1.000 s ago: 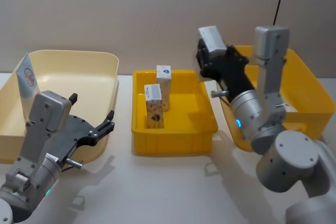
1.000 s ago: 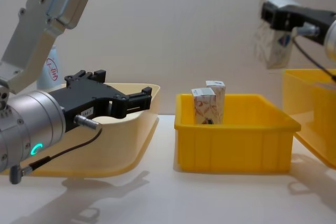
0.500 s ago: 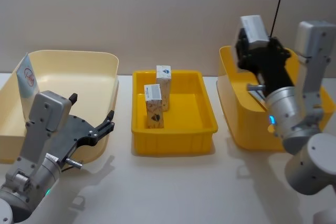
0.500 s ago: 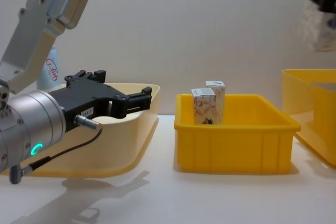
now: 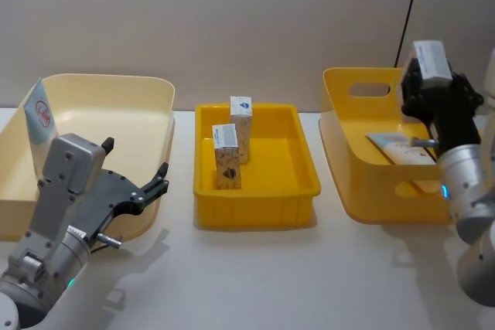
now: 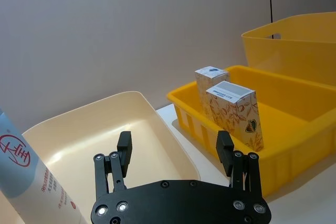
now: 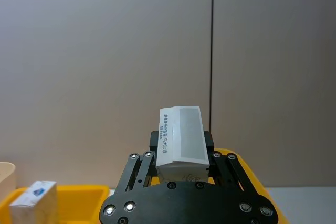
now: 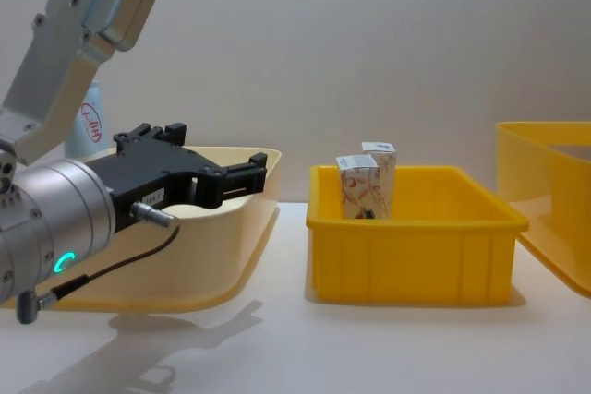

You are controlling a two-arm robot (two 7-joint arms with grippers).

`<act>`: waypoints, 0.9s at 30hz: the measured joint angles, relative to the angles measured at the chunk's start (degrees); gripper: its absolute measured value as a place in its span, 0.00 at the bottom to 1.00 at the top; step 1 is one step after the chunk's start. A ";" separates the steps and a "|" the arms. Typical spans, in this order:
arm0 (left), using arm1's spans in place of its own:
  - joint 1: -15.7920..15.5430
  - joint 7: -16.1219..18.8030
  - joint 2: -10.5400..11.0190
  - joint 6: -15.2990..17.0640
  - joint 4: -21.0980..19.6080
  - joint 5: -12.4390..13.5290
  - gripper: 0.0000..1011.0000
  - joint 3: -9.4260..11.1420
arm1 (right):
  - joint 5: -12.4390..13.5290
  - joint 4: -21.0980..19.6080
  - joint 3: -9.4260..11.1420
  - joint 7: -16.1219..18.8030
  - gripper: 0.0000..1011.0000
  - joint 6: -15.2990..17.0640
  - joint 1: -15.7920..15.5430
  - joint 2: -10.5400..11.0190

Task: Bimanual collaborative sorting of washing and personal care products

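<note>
At right of the head view, right gripper (image 5: pixel 431 86) clamped on a white carton (image 5: pixel 430 61) above the deep yellow bin (image 5: pixel 348 156), two patterned cartons (image 5: pixel 226 157) upright in the centre yellow tray (image 5: pixel 255 210), left gripper (image 5: pixel 139 183) spread wide, empty, lower left beside the cream tub (image 5: pixel 147 94) holding a pale-blue tube (image 5: pixel 39 117)

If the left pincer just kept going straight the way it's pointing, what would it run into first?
Probably the near wall of the small yellow bin, or the two cartons standing in it. The left pincer, open and empty, points over the cream bin's corner toward them, though depth is hard to judge.
</note>
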 joint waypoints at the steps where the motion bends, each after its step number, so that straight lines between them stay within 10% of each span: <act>1: 0.00 0.00 0.00 0.00 0.00 0.00 0.99 0.00 | -0.05 -0.04 0.21 -0.18 0.43 0.22 -0.16 0.00; 27: 0.00 0.00 0.00 0.00 0.00 0.00 0.99 0.00 | -1.22 3.83 4.02 -3.69 0.44 8.37 -0.14 -1.93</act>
